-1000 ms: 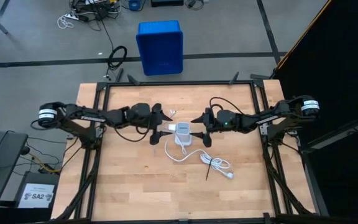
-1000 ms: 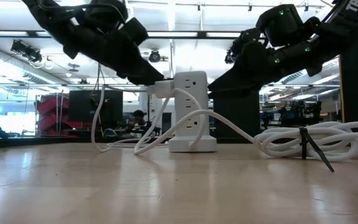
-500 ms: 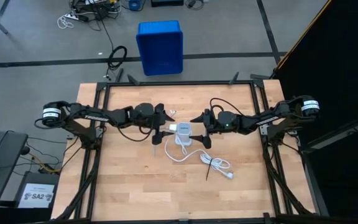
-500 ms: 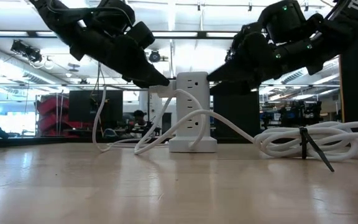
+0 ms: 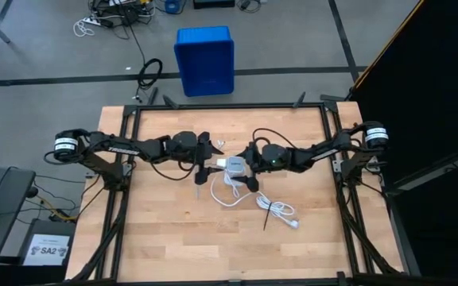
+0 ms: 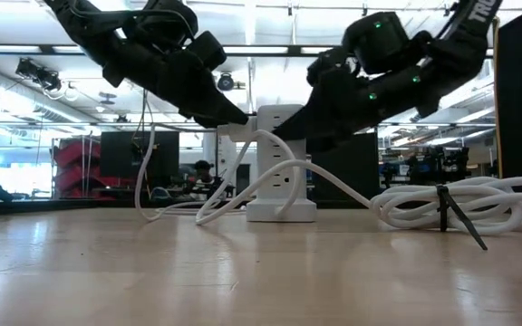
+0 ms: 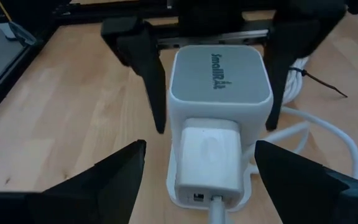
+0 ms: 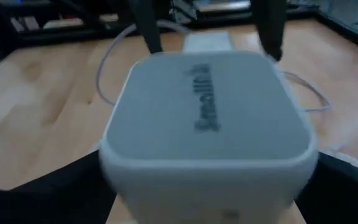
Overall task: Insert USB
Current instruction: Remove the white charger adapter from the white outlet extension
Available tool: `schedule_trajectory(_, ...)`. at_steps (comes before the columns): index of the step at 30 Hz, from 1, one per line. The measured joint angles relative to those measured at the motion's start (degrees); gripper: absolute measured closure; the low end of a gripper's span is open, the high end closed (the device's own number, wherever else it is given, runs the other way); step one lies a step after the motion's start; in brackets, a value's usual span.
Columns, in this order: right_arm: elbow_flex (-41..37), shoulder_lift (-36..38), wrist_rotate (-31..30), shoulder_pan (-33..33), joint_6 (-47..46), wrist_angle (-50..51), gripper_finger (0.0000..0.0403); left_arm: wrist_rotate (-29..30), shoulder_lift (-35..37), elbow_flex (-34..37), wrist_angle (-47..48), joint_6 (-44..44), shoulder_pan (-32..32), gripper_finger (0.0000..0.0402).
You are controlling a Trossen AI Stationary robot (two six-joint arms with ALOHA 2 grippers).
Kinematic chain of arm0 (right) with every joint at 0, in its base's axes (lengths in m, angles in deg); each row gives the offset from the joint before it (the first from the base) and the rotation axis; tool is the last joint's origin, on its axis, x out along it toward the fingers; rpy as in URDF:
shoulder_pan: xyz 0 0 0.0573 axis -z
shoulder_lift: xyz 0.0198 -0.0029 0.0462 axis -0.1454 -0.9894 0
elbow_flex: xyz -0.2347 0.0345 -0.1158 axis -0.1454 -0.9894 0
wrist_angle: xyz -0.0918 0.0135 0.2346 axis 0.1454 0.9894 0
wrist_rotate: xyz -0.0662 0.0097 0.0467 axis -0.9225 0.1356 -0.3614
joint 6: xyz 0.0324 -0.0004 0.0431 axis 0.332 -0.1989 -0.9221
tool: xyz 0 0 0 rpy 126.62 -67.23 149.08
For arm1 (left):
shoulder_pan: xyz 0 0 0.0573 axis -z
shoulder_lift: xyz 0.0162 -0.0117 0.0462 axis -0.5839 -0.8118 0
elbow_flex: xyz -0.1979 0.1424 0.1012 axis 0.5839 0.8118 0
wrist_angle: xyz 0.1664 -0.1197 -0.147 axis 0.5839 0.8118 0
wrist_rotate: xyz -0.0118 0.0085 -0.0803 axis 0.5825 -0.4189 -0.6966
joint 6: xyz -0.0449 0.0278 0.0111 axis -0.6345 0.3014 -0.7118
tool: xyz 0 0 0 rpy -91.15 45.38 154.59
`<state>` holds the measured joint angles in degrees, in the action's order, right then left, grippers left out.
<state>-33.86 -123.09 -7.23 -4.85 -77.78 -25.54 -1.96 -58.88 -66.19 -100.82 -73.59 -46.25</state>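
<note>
A white power tower (image 5: 234,170) stands upright on the wooden table (image 5: 173,238). A small white charger block (image 7: 207,155) is plugged into the side that faces my left arm. The USB (image 6: 140,186), a thin whitish cable, leaves the charger's lower end (image 7: 215,205) and sags in a loop to the table. My left gripper (image 7: 199,146) is open, one finger on either side of the charger and clear of it. My right gripper (image 5: 246,169) is open, and its fingers (image 7: 151,78) straddle the tower from the opposite side. My right gripper comes at the tower nearly level from the table's right. One finger stands close by each of two opposite side walls (image 7: 267,93), near the top. I cannot tell whether the fingers touch the walls. The tower stands upright on the table.
The tower's thicker white cord (image 5: 227,199) curls toward the near edge and ends in a coil bound with a black tie (image 5: 279,210), right of the tower. A blue bin (image 5: 205,59) sits on the floor beyond the far edge.
My right gripper has moved toward the table's left and a little down. It has gone from beside the tower to having its fingers on either side of it. The tower, the charger and the cable have stayed where they were.
</note>
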Motion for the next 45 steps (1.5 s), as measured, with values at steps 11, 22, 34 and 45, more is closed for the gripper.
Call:
schedule_trajectory(11,0.48,0.19,0.3,0.04,2.27,0.13,0.0139,0.03,-0.02,0.0,0.6,0.67,0.0,0.0112)
schedule_trajectory(22,0.46,0.23,0.41,0.04,3.03,0.16,0.0143,1.67,-4.18,0.0,-2.31,2.34,0.07,0.0206)
schedule_trajectory(34,0.46,0.32,0.09,0.09,2.62,0.65,0.0143,0.28,-4.07,0.15,-2.9,0.89,0.04,0.0256)
schedule_trajectory(45,0.46,0.32,0.12,0.07,2.42,0.77,0.0141,0.52,-3.89,0.04,-4.86,0.46,0.11,0.0091)
